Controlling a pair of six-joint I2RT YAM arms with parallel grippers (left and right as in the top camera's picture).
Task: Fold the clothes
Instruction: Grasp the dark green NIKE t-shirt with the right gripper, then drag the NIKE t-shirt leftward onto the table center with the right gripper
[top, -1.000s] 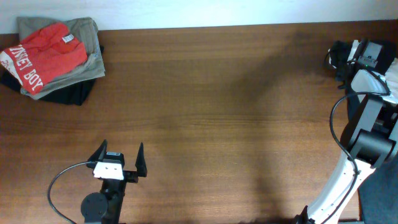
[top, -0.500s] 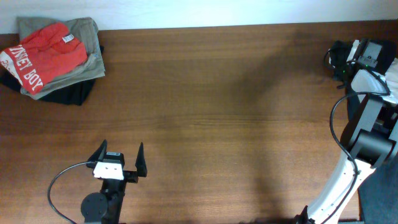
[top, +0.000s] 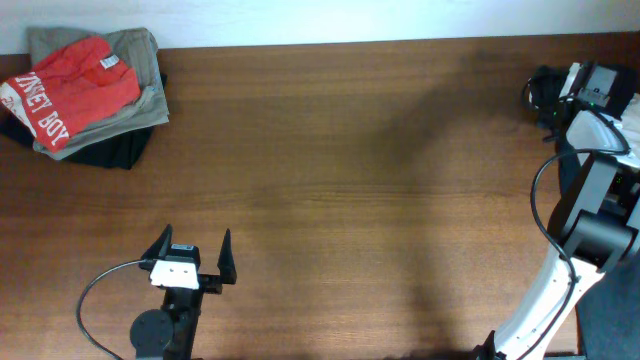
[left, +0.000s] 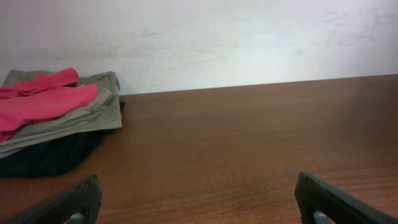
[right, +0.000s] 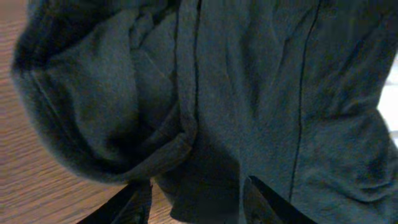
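Observation:
The clothes (right: 217, 93) fill the right wrist view as a bunched mass of dark fabric with seams and folds. In the overhead view dark and white parts of the clothes (top: 541, 92) show, all down the table's far right edge. My right gripper (right: 199, 200) is half closed, and a thick fold of that fabric sits between its fingers. In the overhead view the right gripper (top: 556, 97) reaches over that right edge. Near the table's front left, my left gripper (top: 195, 250) stands wide open over bare wood, far from the clothes, with nothing between its fingers (left: 84, 198).
A pile of other garments (top: 85, 90) lies at the back left corner: red printed cloth on olive on black. It also shows in the left wrist view as the pile (left: 50, 118) against a white wall. The right arm's white link (top: 545, 290) rises along the right side.
The right gripper's jaws have closed slightly on the dark fabric, and its wrist has shifted a little. The left arm and the pile have not moved.

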